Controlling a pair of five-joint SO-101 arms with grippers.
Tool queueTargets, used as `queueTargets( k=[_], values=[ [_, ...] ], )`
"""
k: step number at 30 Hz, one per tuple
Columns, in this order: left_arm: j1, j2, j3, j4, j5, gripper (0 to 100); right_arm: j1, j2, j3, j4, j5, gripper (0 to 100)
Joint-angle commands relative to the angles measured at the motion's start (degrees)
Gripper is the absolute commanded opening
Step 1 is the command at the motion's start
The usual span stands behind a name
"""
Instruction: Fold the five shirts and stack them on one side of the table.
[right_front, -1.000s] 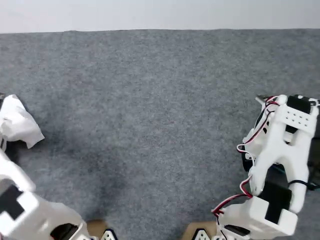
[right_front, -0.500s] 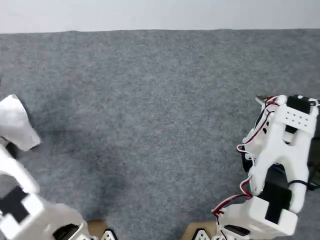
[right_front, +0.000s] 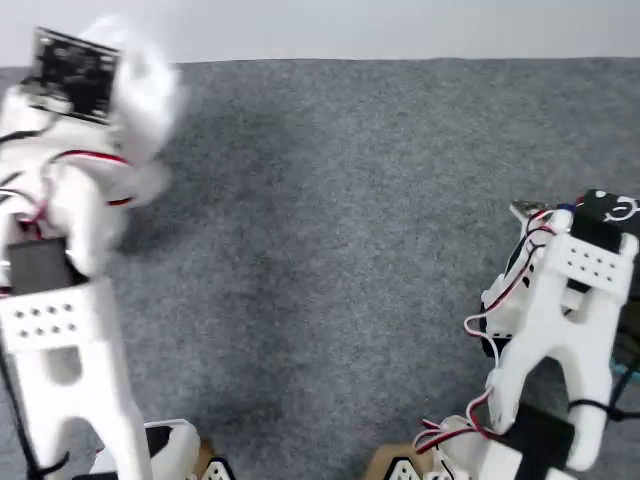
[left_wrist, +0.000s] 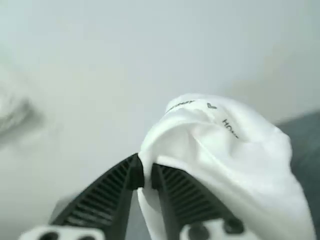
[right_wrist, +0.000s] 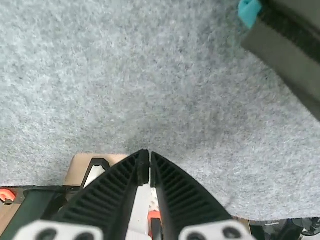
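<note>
One white shirt (left_wrist: 220, 150) is bunched into a loose bundle and held in the air. The left gripper (left_wrist: 143, 175) pinches a fold of its cloth between its black ribbed fingers (left_wrist: 107, 192). The left wrist view shows this pinch closely, with the shirt set against a pale wall (left_wrist: 100, 60). A sliver of grey surface shows at the edge beyond it.

From the high view the same shirt (right_front: 150, 88) is a blurred white mass over the far left corner of the table. It sits past the wrist of the left arm (right_front: 60, 300), and the pinch itself is hidden under the arm.

The right gripper (right_wrist: 146, 165) has its fingers pressed together on nothing. It hangs low over the near edge of the table, above a tan board (right_wrist: 82, 162). The right wrist view also catches the edge of a pile of folded shirts, dark with a bit of teal, lying on the surface.

Two white arms stand at the near side, with the right arm (right_front: 560, 330) folded by the right edge. A grey felt mat (right_front: 350, 250) covers the table, and a pale wall runs behind its far edge.
</note>
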Motion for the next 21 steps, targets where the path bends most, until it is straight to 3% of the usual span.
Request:
queueTargets(
  k=[1, 4, 7, 11, 14, 21],
  values=[
    [12.40, -3.87, -2.15, -3.60, 1.85, 1, -0.66, -4.09, 0.62, 2.33, -0.35, 0.9],
    [17.05, -2.64, 1.63, -2.11, 1.58, 1, -0.66, -5.23, 1.23, 2.33, -0.35, 0.9],
    [15.82, -0.88, 9.45, 0.09, 1.05, 1, -0.66, -5.67, 1.05, 2.33, -0.35, 0.9],
    [7.47, 3.43, 23.52, -1.32, 1.05, 1, -2.68, -5.58, 0.97, 2.33, -0.35, 0.9],
    [0.35, 6.95, 30.73, -1.85, 0.44, 7, -7.25, -5.58, 0.97, 2.33, -0.62, 0.9],
    [-17.14, 9.93, 33.63, -1.76, -5.98, 17, -21.85, -5.14, 0.70, -0.31, -0.70, 1.2]
  ],
)
